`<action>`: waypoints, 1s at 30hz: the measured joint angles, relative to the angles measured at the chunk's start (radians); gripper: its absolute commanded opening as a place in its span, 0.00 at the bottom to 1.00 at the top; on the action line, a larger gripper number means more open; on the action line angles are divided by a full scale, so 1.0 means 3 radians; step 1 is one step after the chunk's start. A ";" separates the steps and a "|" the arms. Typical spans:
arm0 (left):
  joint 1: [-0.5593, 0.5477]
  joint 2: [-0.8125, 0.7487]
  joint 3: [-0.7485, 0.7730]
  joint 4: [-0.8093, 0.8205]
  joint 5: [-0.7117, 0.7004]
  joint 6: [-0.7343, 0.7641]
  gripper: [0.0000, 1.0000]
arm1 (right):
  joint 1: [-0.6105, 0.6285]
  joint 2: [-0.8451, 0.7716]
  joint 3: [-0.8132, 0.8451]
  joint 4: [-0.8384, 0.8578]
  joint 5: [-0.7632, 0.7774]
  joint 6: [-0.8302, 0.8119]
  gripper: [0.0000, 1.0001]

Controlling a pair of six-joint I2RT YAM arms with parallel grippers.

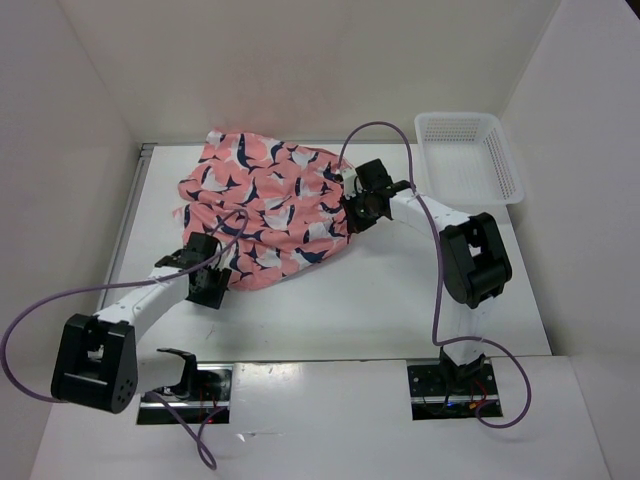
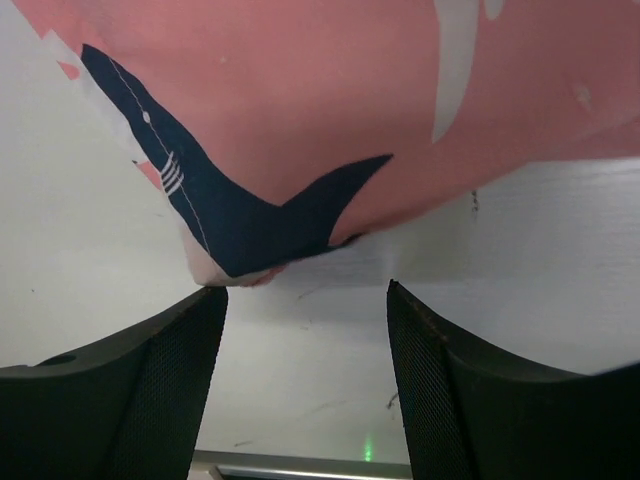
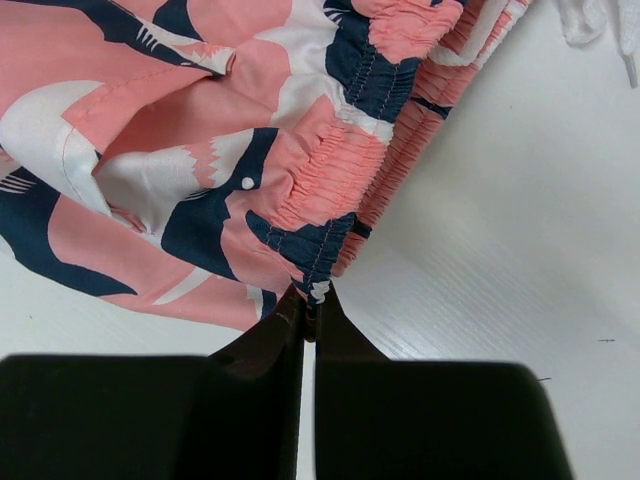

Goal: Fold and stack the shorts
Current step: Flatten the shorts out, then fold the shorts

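Shorts (image 1: 265, 210) lie rumpled on the table (image 1: 400, 300), mid-back, left of the white basket (image 1: 515, 170) and apart from it.

Right gripper (image 3: 308, 318): jaws shut on the elastic waistband (image 3: 330, 190), but only its outermost edge sits between my tips.

Left gripper (image 2: 305, 305): jaws apart, holding nothing. The hem corner (image 2: 240, 255) lies just ahead of my left finger, off the centre of the gap (not between the pads yet).

Risks: a pull from the right could strip that thin bite out. Closing the left as it stands would likely miss the corner or catch one layer only, so the fold would come up skewed and bunched.
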 measured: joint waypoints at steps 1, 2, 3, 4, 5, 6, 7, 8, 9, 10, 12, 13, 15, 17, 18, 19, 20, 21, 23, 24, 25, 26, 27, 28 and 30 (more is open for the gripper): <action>-0.0004 0.0045 -0.0018 0.0048 -0.0024 0.0000 0.73 | 0.0000 0.0000 0.0000 0.0000 0.0001 0.0000 0.00; -0.0005 0.0079 -0.0028 0.0102 -0.0062 0.0001 0.71 | 0.0000 0.0000 0.0000 0.0000 0.0001 -0.0001 0.00; -0.0005 0.0104 -0.0034 0.0161 -0.0099 -0.0001 0.69 | 0.0000 0.0000 0.0000 0.0000 0.0004 0.0000 0.00; -0.0005 0.0122 -0.0041 0.0233 -0.0137 -0.0003 0.67 | 0.0000 0.0000 0.0000 0.0000 0.0008 0.0000 0.00; -0.0005 0.0142 -0.0050 0.0323 -0.0183 0.0003 0.61 | 0.0000 0.0000 0.0000 0.0001 0.0008 -0.0001 0.00; -0.0005 0.0160 -0.0064 0.0397 -0.0211 0.0003 0.58 | 0.0000 0.0000 0.0000 0.0000 0.0008 0.0000 0.00; -0.0005 0.0181 -0.0072 0.0449 -0.0235 0.0001 0.54 | 0.0000 0.0000 0.0000 0.0000 0.0008 -0.0001 0.00; -0.0005 0.0202 -0.0076 0.0486 -0.0257 -0.0003 0.44 | 0.0000 0.0000 0.0000 0.0000 0.0008 -0.0005 0.00; -0.0005 0.0217 -0.0083 0.0537 -0.0275 -0.0003 0.37 | 0.0000 0.0000 0.0000 0.0000 0.0008 -0.0011 0.00; -0.0005 0.0239 -0.0092 0.0581 -0.0282 -0.0003 0.28 | 0.0000 0.0000 0.0000 0.0001 0.0008 -0.0014 0.00; -0.0006 0.0270 -0.0104 0.0640 -0.0290 0.0000 0.04 | 0.0000 0.0000 0.0000 0.0000 0.0006 -0.0028 0.00; -0.0006 0.0280 -0.0108 0.0656 -0.0291 -0.0006 0.01 | 0.0000 0.0000 -0.0001 0.0000 0.0003 -0.0039 0.00; -0.0006 0.0286 -0.0112 0.0664 -0.0291 0.0005 0.00 | 0.0000 0.0000 -0.0001 -0.0005 -0.0015 -0.0102 0.00; -0.0006 0.0280 -0.0074 0.0577 -0.0287 0.0005 0.00 | 0.0000 -0.0013 -0.0005 -0.0038 -0.0042 -0.0212 0.00; -0.0006 0.0267 -0.0027 0.0482 -0.0281 0.0005 0.00 | 0.0000 -0.0034 -0.0008 -0.0086 -0.0055 -0.0313 0.00; -0.0005 0.0228 0.0061 0.0312 -0.0261 0.0004 0.00 | 0.0000 -0.0083 -0.0022 -0.0159 -0.0066 -0.0421 0.00; 0.0006 0.0161 0.0184 0.0103 -0.0211 0.0005 0.00 | 0.0000 -0.0158 -0.0053 -0.0228 -0.0086 -0.0535 0.00; 0.0019 0.0070 0.0359 -0.0148 -0.0137 0.0005 0.00 | 0.0000 -0.0262 -0.0099 -0.0328 -0.0118 -0.0678 0.00; 0.0038 -0.0207 0.0721 -0.0486 -0.0017 0.0004 0.00 | 0.0000 -0.0535 -0.0212 -0.0582 -0.0210 -0.0951 0.00; 0.0042 -0.0378 0.0916 -0.0642 0.0034 0.0003 0.00 | 0.0001 -0.0698 -0.0264 -0.0744 -0.0270 -0.1087 0.00; 0.0043 -0.0540 0.1078 -0.0750 0.0072 0.0001 0.00 | 0.0001 -0.0848 -0.0308 -0.0895 -0.0332 -0.1193 0.00; 0.0045 -0.0697 0.1225 -0.0856 0.0107 0.0001 0.00 | 0.0009 -0.1006 -0.0347 -0.1049 -0.0404 -0.1286 0.00; 0.0045 -0.0811 0.1324 -0.0938 0.0134 0.0001 0.00 | 0.0019 -0.1130 -0.0371 -0.1174 -0.0459 -0.1353 0.00; 0.0045 -0.0924 0.1428 -0.1052 0.0177 0.0001 0.00 | 0.0038 -0.1263 -0.0397 -0.1312 -0.0524 -0.1433 0.00; 0.0045 -0.1033 0.1549 -0.1221 0.0234 0.0001 0.00 | 0.0072 -0.1428 -0.0423 -0.1540 -0.0636 -0.1553 0.00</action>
